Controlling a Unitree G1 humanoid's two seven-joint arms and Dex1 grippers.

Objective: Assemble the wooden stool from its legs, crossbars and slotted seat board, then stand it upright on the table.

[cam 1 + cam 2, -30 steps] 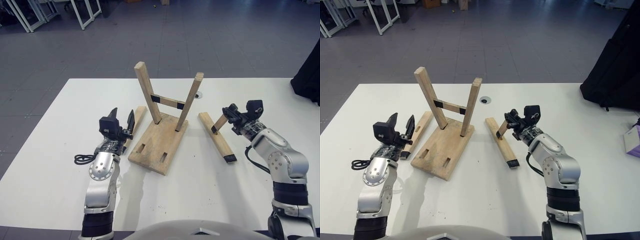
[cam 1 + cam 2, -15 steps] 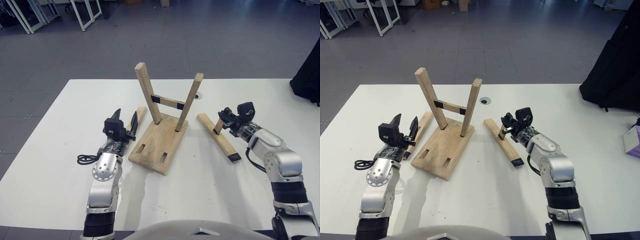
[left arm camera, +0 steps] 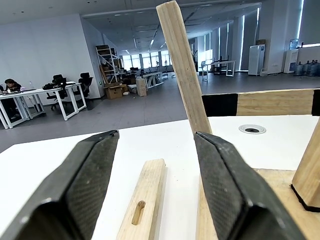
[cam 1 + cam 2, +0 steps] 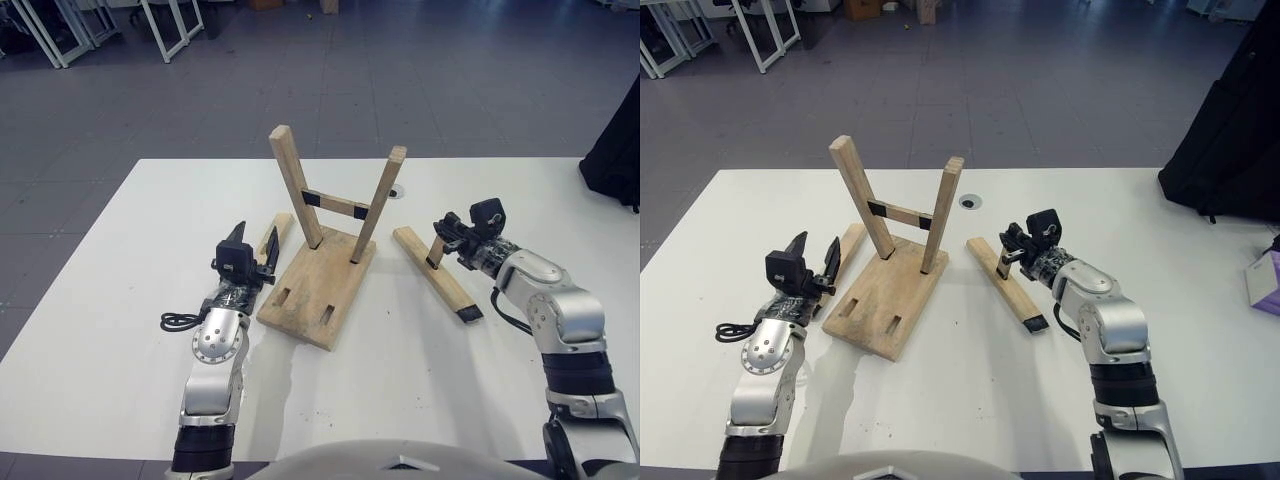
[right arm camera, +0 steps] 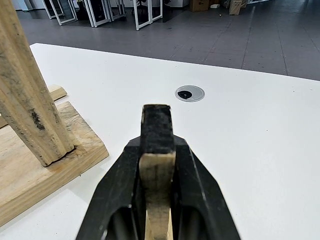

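Wooden seat board lies centre frame, two legs slotted — right gripper pinches the crossbar of a loose leg, apparently to fit it into the leg's slot; left gripper, jaws spread, hovers near another leg, centre left.

bench: white
seat board: pale wood, dark slots
standing legs: pale wood
fitted crossbar: pale wood, black ends
right loose leg: pale wood, black tip
held crossbar: pale wood, black end
left pincer: black
right pincer: black
floor: grey tiles
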